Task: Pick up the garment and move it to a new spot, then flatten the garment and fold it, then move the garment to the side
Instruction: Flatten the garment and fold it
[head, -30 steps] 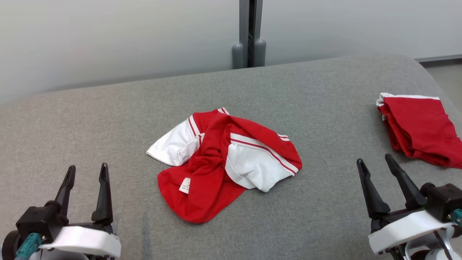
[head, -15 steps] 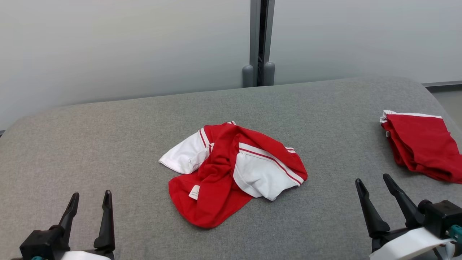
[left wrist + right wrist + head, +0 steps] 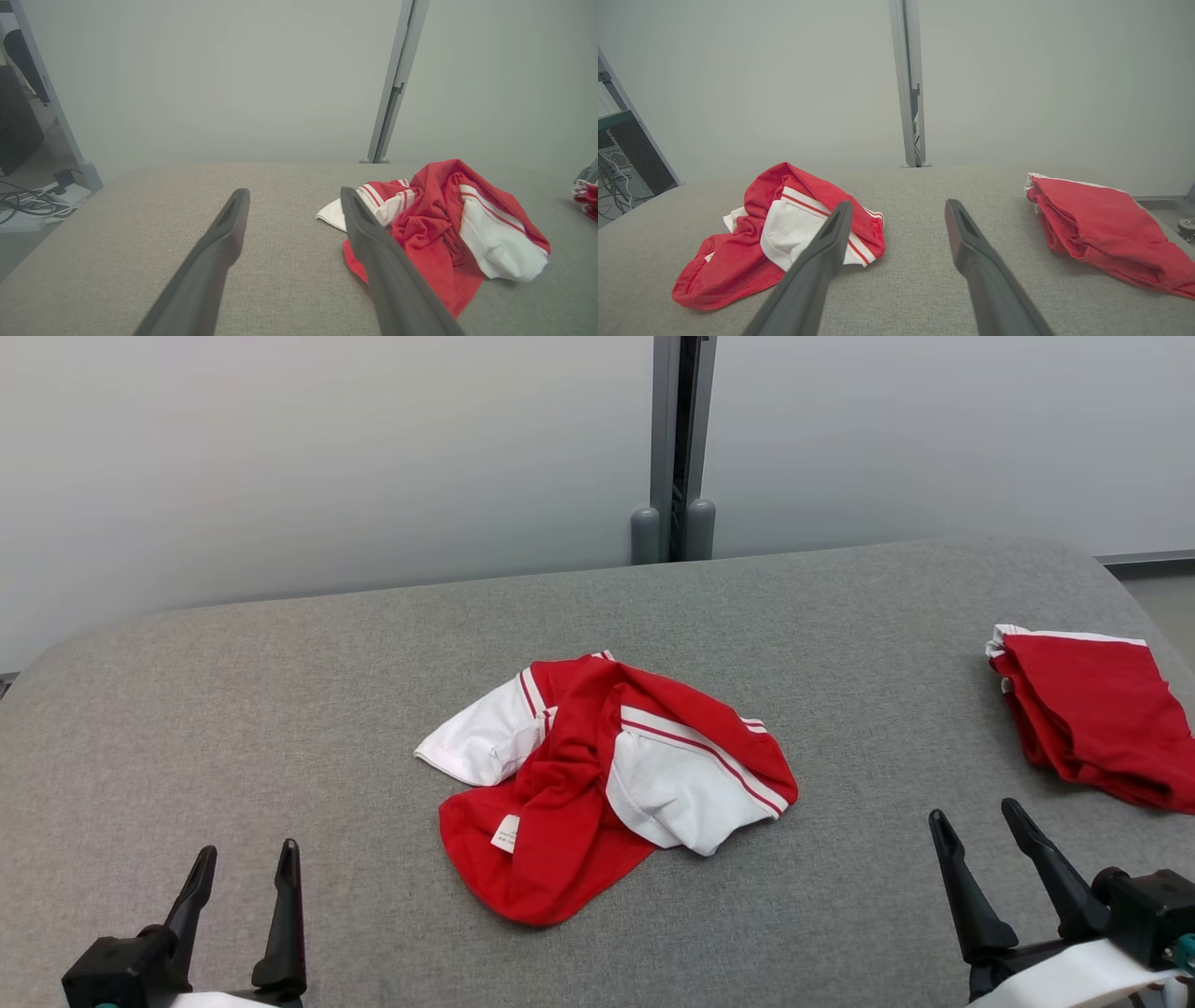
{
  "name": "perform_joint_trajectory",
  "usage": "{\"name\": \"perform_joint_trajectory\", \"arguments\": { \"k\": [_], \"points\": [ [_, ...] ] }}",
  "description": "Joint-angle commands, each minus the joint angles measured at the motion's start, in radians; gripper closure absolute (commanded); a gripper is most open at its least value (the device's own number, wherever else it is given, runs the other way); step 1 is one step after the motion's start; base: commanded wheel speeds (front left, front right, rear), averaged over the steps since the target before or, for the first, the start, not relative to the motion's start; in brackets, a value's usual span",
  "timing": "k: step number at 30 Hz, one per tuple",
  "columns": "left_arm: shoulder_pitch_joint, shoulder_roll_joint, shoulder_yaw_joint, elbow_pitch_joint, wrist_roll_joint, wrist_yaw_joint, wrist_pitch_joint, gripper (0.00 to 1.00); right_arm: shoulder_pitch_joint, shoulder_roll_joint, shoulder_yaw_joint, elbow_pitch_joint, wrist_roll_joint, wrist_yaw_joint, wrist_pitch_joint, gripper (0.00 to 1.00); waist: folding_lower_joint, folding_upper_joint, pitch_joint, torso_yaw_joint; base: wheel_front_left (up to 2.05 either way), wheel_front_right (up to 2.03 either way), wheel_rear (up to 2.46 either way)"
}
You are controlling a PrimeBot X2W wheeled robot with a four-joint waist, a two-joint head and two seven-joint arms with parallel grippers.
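Compared with a second ago the whole head view has tilted up, so that's the camera moving, not the stuff. The crumpled red-and-white garment (image 3: 569, 812) keeps the exact same heap shape, sitting mid-tabletop (image 3: 280, 709). Both grippers just show lower in that view now.

Left gripper (image 3: 249, 847): jaws spread wide, nothing in them, near left and well apart from the heap. Right gripper (image 3: 973, 808): same deal, wide and empty, near right, aimed at the bare gap between the heap and the folded red garment (image 3: 1088, 709) by the right edge.

Count: two garments (one crumpled, one folded), two grippers, two dark fingers each, one white label (image 3: 504, 833) on the heap, one grey post (image 3: 681, 439) behind.
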Motion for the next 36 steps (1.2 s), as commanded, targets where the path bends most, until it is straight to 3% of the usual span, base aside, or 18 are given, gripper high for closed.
{"name": "perform_joint_trajectory", "arguments": {
  "k": [1, 19, 36],
  "points": [
    [-0.006, 0.007, -0.001, 0.003, -0.005, -0.001, 0.000, 0.00, 0.005, -0.001, -0.004, -0.003, -0.007, 0.000, 0.003, 0.00, 0.0000, 0.0000, 0.000, 0.000, 0.00, 0.00, 0.00],
    [-0.037, 0.007, -0.013, 0.006, -0.004, 0.001, -0.005, 0.00, -0.034, -0.018, 0.023, 0.010, 0.002, 0.000, 0.013, 0.00, 0.0000, 0.0000, 0.015, 0.021, 0.00, 0.00, 0.00],
    [-0.260, -0.042, -0.078, 0.083, 0.015, -0.067, -0.074, 0.00, -0.366, -0.209, 0.458, 0.280, 0.001, -0.001, 0.131, 0.00, 0.0000, 0.0000, 0.247, 0.181, 0.00, 0.00, 0.00]
  ]
}}
